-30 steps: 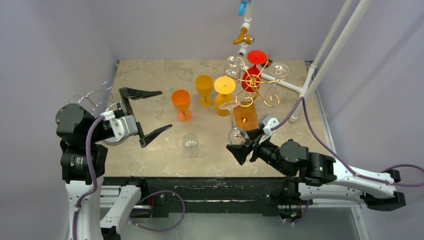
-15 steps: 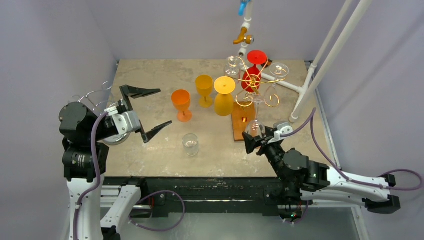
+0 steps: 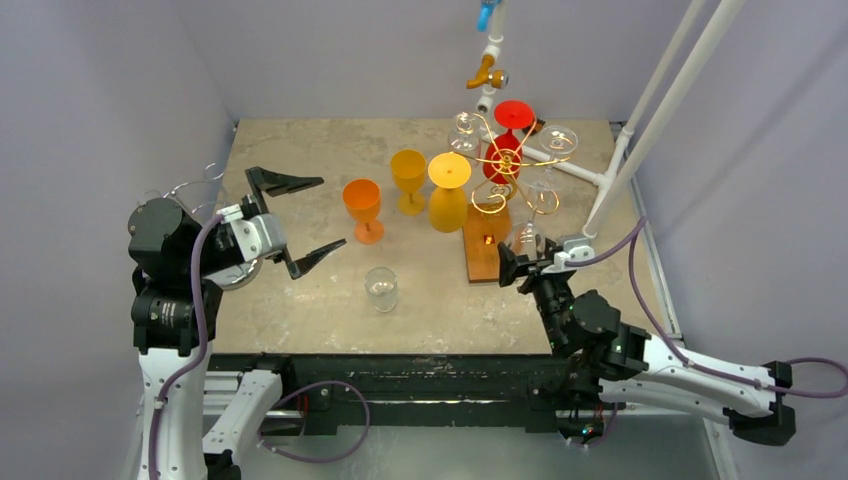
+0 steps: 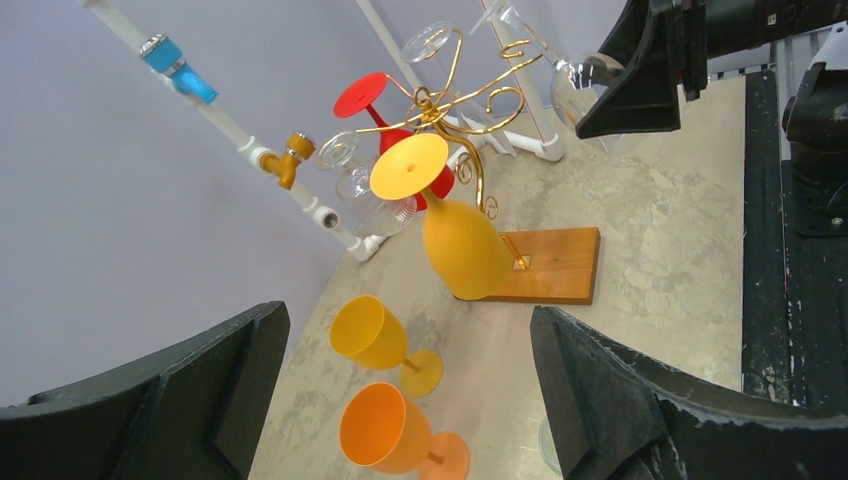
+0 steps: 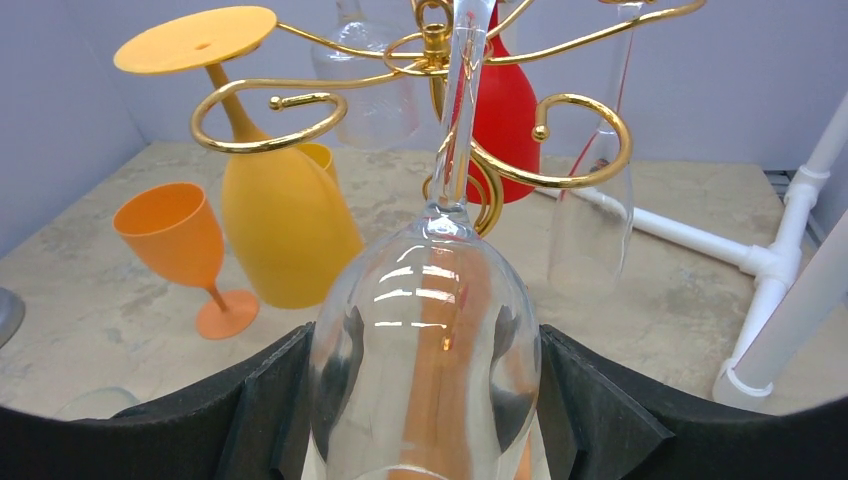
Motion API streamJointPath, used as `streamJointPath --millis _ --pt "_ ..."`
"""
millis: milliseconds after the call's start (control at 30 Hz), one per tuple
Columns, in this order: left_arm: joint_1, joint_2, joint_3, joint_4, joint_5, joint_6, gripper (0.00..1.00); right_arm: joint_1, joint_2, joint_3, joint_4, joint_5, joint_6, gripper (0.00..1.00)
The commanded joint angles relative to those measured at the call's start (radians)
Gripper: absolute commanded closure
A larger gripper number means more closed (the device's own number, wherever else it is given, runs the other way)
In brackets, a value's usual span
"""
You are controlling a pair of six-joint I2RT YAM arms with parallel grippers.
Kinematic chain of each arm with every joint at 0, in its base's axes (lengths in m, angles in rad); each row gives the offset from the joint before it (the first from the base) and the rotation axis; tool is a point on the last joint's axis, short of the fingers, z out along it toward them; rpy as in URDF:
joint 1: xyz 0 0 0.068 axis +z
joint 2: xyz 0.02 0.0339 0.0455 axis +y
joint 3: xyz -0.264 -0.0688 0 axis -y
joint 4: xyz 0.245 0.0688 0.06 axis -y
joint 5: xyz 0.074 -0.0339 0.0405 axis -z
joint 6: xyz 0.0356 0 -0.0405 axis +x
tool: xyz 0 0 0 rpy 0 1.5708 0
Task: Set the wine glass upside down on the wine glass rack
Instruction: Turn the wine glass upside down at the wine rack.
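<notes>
A clear wine glass [image 5: 425,330] is being gripped upside down by its bowl in the right gripper's [image 3: 522,266] fingers, its stem rising beside the gold rack's [image 5: 580,100] hooks. The left gripper [image 3: 322,213] is being held wide open, well apart.

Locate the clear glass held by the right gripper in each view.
Top external: clear glass right of centre, in the right gripper, beside the wooden base.
Left wrist: top right, bowl against the black gripper, stem running up-left.
Right wrist: centre foreground, bowl between the fingers, stem rising toward the rack.
Shared landmark: gold rack.
</notes>
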Motion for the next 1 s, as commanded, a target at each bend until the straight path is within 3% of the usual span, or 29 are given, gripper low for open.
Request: streamJointPath --millis 0,967 --pt "0.006 0.001 -0.005 0.025 -0.007 0.0 0.0 -0.031 0.041 0.012 0.087 -0.033 -0.026 1.0" --pt "0.005 -0.003 -0.038 0.006 -0.018 0.035 0.0 -0.158 0.225 0.025 0.229 -0.211 -0.042 1.0"
